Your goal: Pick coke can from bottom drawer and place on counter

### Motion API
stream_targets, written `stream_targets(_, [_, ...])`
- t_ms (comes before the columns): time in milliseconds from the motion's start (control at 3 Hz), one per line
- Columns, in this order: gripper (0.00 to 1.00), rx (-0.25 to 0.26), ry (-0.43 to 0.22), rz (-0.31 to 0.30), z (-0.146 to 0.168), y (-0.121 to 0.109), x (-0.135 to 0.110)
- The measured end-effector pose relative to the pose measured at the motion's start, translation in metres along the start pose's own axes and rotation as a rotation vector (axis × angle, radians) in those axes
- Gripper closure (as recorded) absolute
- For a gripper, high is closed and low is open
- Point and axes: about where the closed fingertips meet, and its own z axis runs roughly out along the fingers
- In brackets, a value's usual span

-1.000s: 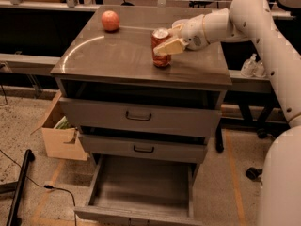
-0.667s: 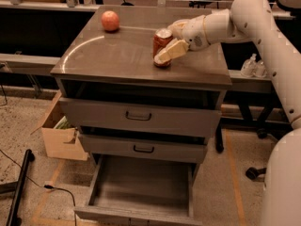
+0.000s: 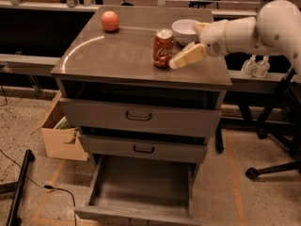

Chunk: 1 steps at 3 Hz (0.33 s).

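Note:
The coke can [image 3: 163, 47] stands upright on the counter [image 3: 117, 53], right of the middle. My gripper [image 3: 186, 45] is just right of the can, open, with nothing in it. Its lower finger [image 3: 187, 56] points at the can's base with a small gap between them. The bottom drawer [image 3: 141, 185] is pulled out below the cabinet and nothing shows inside it.
A round orange-red fruit [image 3: 110, 21] lies at the counter's far left. A white bowl [image 3: 184, 30] sits behind the can, next to my gripper. The two upper drawers are shut. A cardboard box [image 3: 60, 138] stands left of the cabinet; a chair base [image 3: 270, 166] is on the right.
My gripper has let go of the can and drawn back to the right. The can stays standing on the counter, and the white bowl behind it now shows.

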Motion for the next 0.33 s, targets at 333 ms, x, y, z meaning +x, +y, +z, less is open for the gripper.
stream_targets(333, [0.0,0.03,0.014,0.026,-0.0125,-0.0009,0.0202])
